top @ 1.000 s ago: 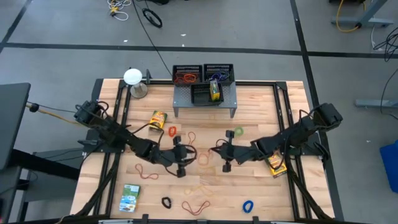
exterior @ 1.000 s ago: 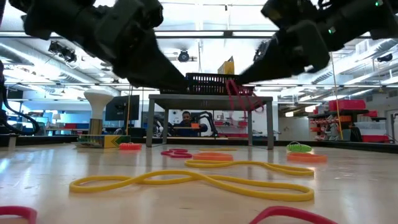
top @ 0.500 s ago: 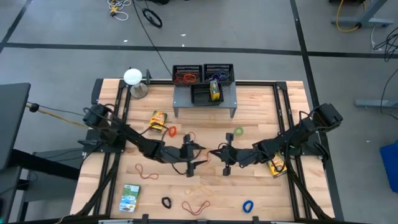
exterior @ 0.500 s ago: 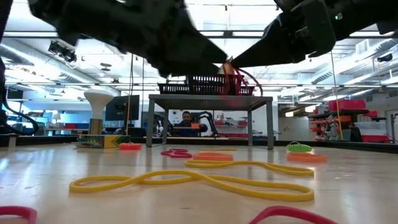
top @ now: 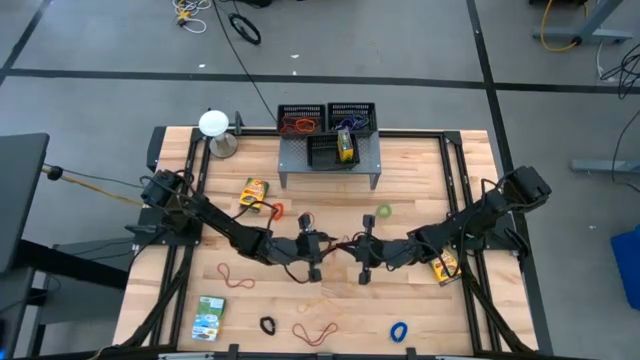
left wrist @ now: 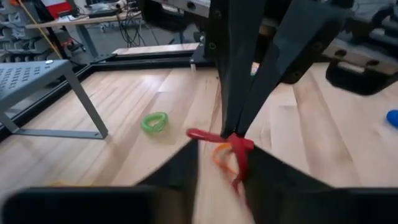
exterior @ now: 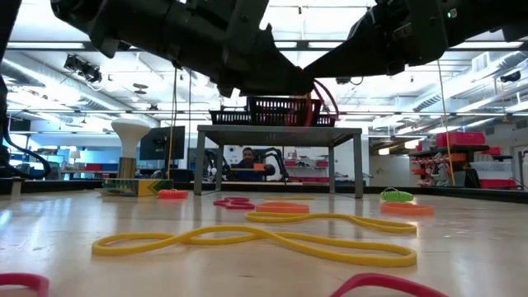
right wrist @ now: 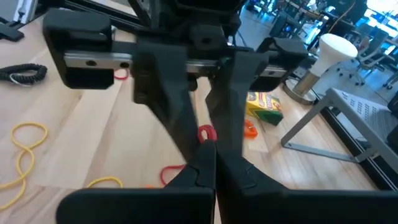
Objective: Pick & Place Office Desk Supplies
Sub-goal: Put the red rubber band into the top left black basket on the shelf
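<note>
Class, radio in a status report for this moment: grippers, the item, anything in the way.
Right gripper shut on red rubber band, held above mid-table. Left gripper open, facing it at the band. Nothing between them; loose bands lie below.

No legible text, label, brand or number on anything in view.

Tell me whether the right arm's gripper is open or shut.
Shut: the right gripper pinches a thin red rubber band between its closed fingers above the table.
</note>
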Available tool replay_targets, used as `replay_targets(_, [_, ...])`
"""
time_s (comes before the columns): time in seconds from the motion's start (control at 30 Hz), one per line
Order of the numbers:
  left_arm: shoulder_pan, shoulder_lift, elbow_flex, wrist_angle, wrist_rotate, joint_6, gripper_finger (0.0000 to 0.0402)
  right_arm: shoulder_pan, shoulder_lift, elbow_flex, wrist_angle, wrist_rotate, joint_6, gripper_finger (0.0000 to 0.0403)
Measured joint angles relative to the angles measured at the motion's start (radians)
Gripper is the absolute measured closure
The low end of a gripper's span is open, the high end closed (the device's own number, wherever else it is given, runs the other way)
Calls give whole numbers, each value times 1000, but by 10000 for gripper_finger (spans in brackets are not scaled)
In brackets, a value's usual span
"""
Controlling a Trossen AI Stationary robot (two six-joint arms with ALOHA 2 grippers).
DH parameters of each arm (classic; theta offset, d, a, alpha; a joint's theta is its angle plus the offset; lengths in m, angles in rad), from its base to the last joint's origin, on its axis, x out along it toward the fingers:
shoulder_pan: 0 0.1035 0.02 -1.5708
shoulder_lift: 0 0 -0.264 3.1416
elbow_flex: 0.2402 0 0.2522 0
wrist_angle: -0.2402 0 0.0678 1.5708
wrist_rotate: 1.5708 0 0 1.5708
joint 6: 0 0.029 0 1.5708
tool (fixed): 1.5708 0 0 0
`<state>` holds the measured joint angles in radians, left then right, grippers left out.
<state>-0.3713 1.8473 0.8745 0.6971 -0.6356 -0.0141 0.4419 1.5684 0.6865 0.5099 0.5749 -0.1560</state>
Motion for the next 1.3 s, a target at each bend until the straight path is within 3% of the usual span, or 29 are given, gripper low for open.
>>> replay_targets(0.1, [-6, 0, 0, 1, 0, 26, 377, 0, 0, 0, 3, 0, -6, 403])
replay_targets(0.17, [-13, -2, 0, -1, 0, 40, 391, 0, 0, 0, 3, 0, -6, 403])
replay_targets(0.4, [-15, -5, 0, -40, -22, 57, 395, 0, 0, 0, 4, -2, -6, 400])
replay_targets(0.57, [-15, -20, 0, -70, -50, 84, 395, 0, 0, 0, 11, -2, 3, 365])
replay_targets(0.8, [-14, -160, 0, -226, -129, 95, 396, -8, 0, 0, 25, -2, -59, 291])
replay_targets(0.93, [-13, -264, 0, -354, -151, 93, 396, -10, 0, 0, 43, 0, -133, 275])
replay_targets(1.03, [1, -353, 0, -449, -195, 92, 396, -14, -1, 0, 72, 0, -165, 291])
replay_targets(1.13, [46, -452, 0, -507, -202, 98, 396, -22, -1, 1, 72, -1, -188, 332])
replay_targets(1.23, [139, -553, 0, -570, -196, 122, 396, -43, -1, 1, 72, -2, -190, 385])
replay_targets(1.3, [234, -610, 0, -609, -142, 123, 396, -58, -1, 1, 72, -6, -175, 394])
